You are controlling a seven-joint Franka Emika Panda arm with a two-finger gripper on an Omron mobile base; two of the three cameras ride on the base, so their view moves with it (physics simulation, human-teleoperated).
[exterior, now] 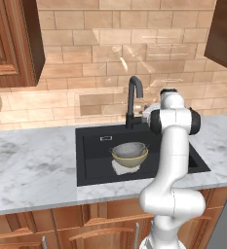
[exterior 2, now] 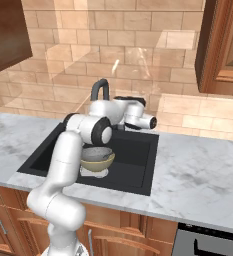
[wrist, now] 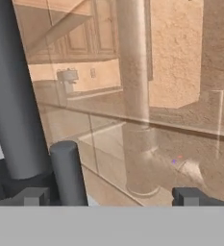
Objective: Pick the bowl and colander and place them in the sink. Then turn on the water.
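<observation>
The bowl already sits in the sink, near the middle of the black basin, with the colander nested inside it, its grey speckled body rising just above the golden rim. From the right base view the same stack shows partly behind my own forearm. Under the bowl lies a pale patch on the basin floor; I cannot tell what it is. Both things being down there, I judge the placing part done and only the water left.

That is why my claw is up at the back of the sink and not over the basin. It stands wide and holds nothing, which suits pushing a lever better than pinching it. In the hand view the faucet rises as a thick dark column at my left, and a shorter dark cylinder, which I take for the faucet's handle, stands just beside my left fingertip. Whether I touch it I cannot tell.

The stack sits forward of the spout on the marble surface's sunken basin, so water should fall close to it. My next move, I judge, is a sideways nudge on that handle, kept gentle so the tip does not slip off the round post.
</observation>
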